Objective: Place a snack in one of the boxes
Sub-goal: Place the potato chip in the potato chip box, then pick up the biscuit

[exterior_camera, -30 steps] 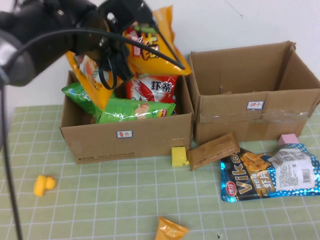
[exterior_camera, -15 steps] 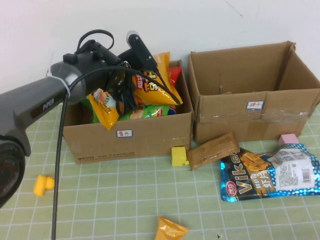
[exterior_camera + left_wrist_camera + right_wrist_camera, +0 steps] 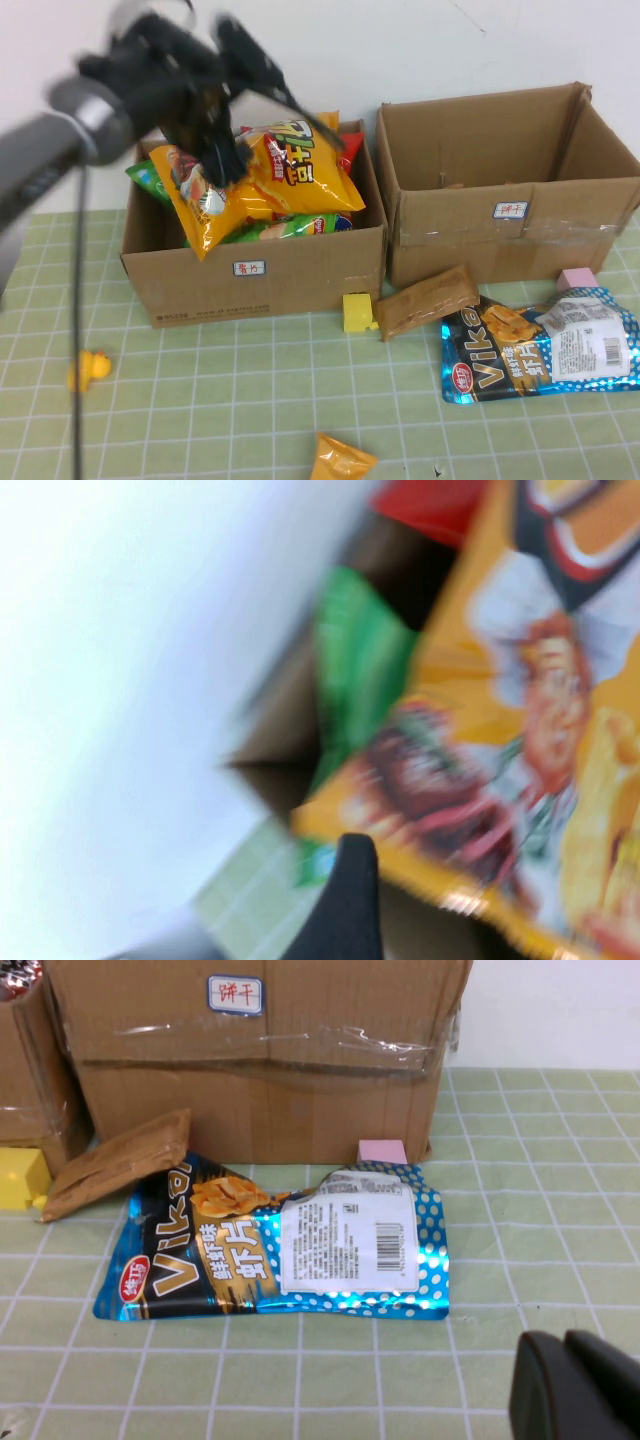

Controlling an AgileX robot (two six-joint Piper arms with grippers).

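Observation:
An orange snack bag (image 3: 270, 175) lies on top of the other snacks in the left cardboard box (image 3: 260, 275). It fills the right part of the left wrist view (image 3: 530, 710). My left gripper (image 3: 215, 140) hangs blurred over the bag's left end, open, with one black finger (image 3: 350, 900) beside the bag's edge. The right cardboard box (image 3: 500, 235) stands open beside it. My right gripper (image 3: 580, 1385) is shut and empty, low over the mat in front of a blue Vika snack bag (image 3: 280, 1245); it does not show in the high view.
A green bag (image 3: 290, 228) and a red bag sit under the orange one. A brown packet (image 3: 428, 298), a yellow block (image 3: 358, 312), a pink block (image 3: 576, 277), the blue bag (image 3: 540, 345), a yellow toy (image 3: 88, 370) and an orange packet (image 3: 340, 460) lie on the mat.
The left arm lowered the orange bag from above the left box onto its contents. The bag now lies flatter, and the arm has swung up and to the left.

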